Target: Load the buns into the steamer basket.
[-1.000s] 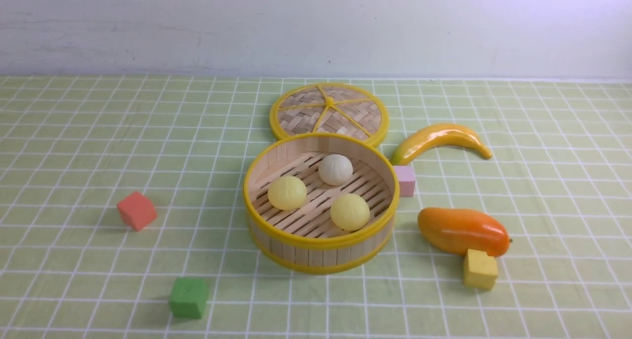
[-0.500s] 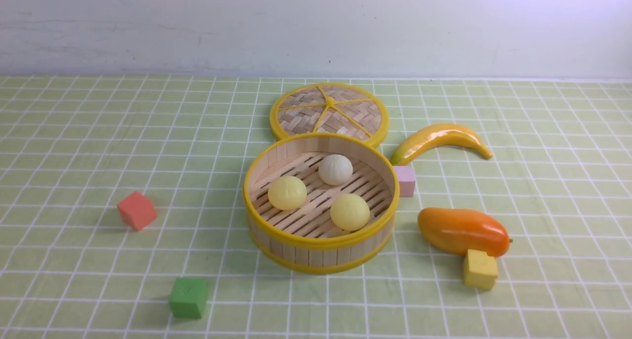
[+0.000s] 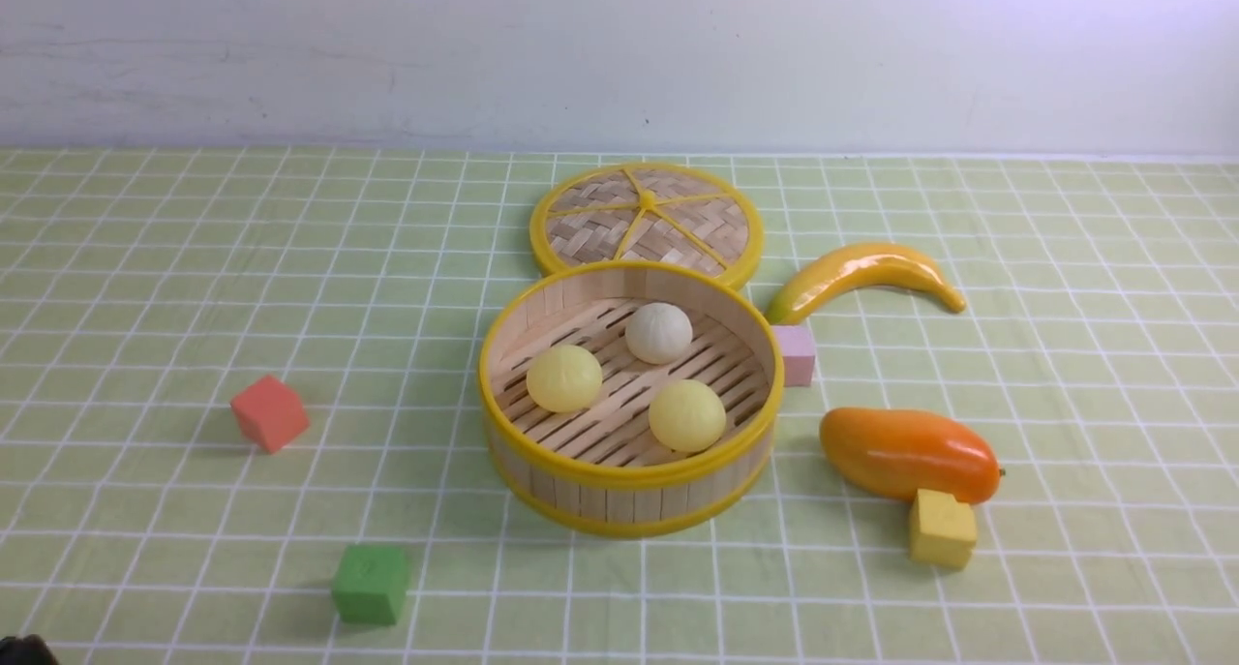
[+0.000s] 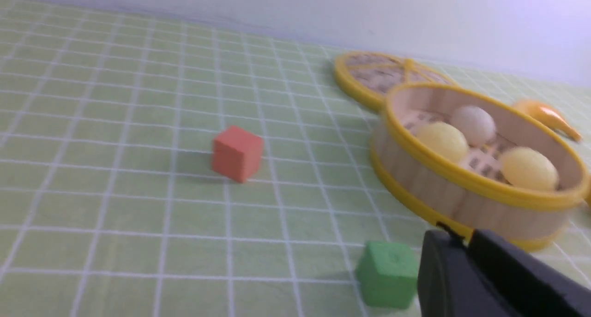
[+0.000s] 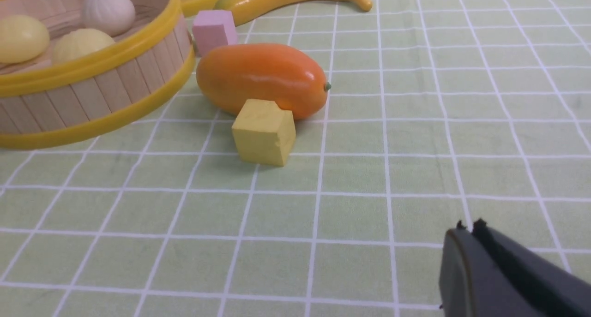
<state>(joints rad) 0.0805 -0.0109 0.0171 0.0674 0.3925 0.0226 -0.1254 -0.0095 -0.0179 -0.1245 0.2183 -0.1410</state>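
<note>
All three buns sit inside the steamer basket point(image 3: 629, 471) at the middle of the worktop point(image 3: 145, 258) — the off-white pleated bun point(image 3: 658, 333) toward the far side, one pale yellow bun point(image 3: 563, 377) on the left of the slatted floor, and the other pale yellow bun point(image 3: 686, 415) nearer and to the right. None of them touches another.

My left tool point(image 4: 461, 243) has its two dark fingers pressed together with nothing between them; in its wrist view it is held well above the cloth on the near left side, close to the green cube point(image 3: 370, 583). In the front view only a dark speck of that arm shows at the near left corner. My right tool point(image 5: 468, 231) is likewise pressed together and holds nothing, over bare checked cloth on the near right, well apart from the basket.

The flat woven lid point(image 3: 646, 222) lies just behind the basket, its near edge tucked behind the basket's far rim. A pink cube point(image 3: 794, 354) stands just right of the basket wall, with the banana point(image 3: 861, 273) beyond it. The orange mango point(image 3: 908, 452) lies to the basket's right — a yellow cube point(image 3: 941, 529) rests against its near side. A red cube point(image 3: 269, 412) stands alone on the left.
</note>
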